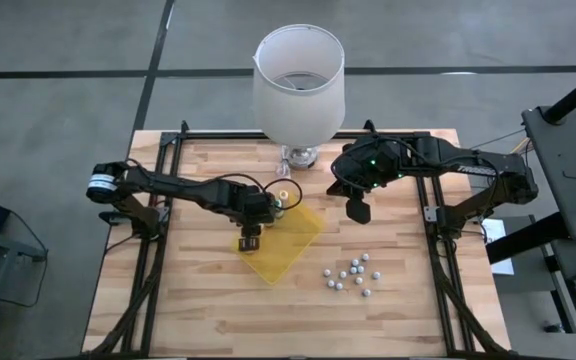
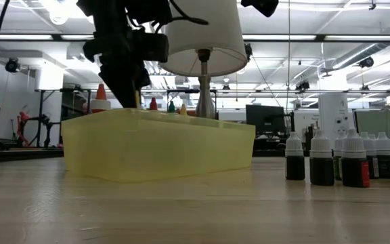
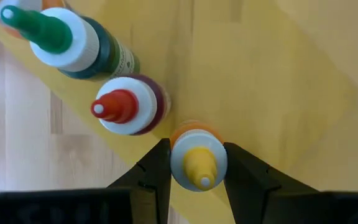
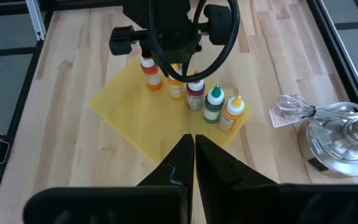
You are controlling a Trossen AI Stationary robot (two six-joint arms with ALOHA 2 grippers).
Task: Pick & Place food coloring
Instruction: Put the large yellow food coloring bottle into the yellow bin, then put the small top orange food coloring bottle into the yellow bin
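Observation:
A raised yellow box lies at the table's middle. Several small food coloring bottles stand upright on top of it in a row, among them a green-capped one, a red-capped one and a yellow-capped one. My left gripper comes down over the row and is shut on the yellow-capped bottle. My right gripper hangs shut and holding nothing above the table, right of the box. My left gripper pinches the yellow-capped bottle by its white collar, one finger on each side, just below the yellow tip. The fingers come from above, pointing steeply down. The bottle stays upright in the row, its orange body on top of the box.
A lamp with a white shade and a metal foot stands at the far edge behind the box. A cluster of small dark bottles with white caps stands near the front right. Bare wood lies left of the box.

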